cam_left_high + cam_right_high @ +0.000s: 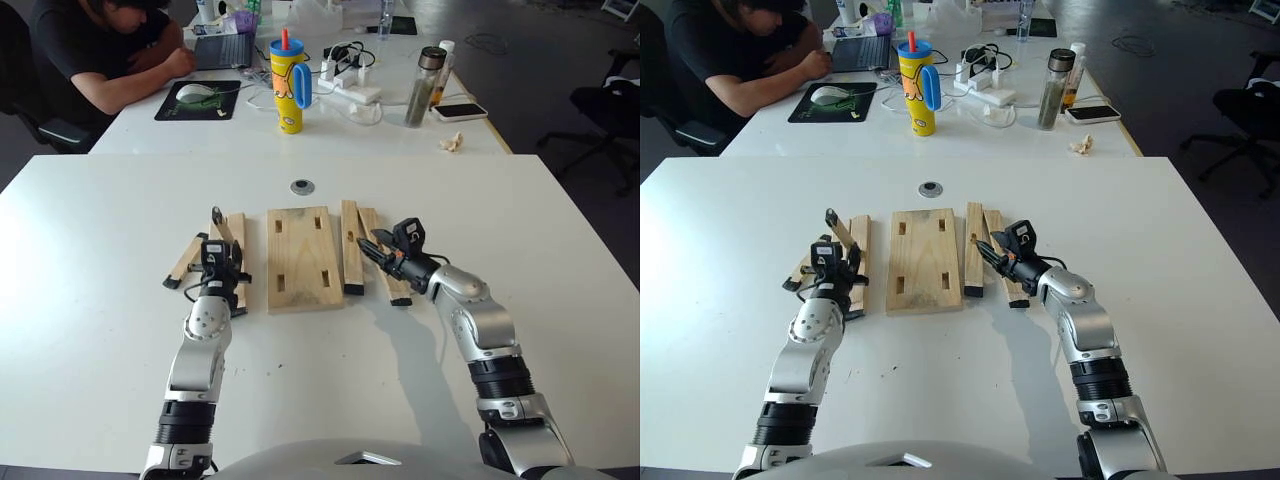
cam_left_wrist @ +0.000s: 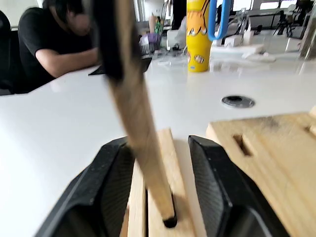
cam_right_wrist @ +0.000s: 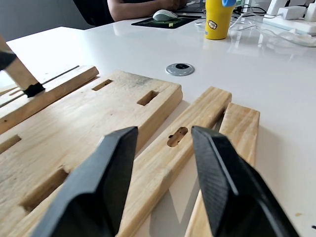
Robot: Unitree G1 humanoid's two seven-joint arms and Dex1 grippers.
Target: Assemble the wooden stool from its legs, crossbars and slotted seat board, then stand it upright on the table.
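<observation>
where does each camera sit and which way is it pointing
Both eyes: on the head, looking forward and down at the slotted seat board; both arms show.
Left wrist: low behind the open left end effector, facing a tilted wooden bar and the yellow cup.
Right wrist: low behind the open right end effector, above a slotted leg.
Shared: both wrist views catch the seat board and cup.

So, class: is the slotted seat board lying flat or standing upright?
Lying flat: the slotted seat board rests face up on the table, all four slots showing.
</observation>
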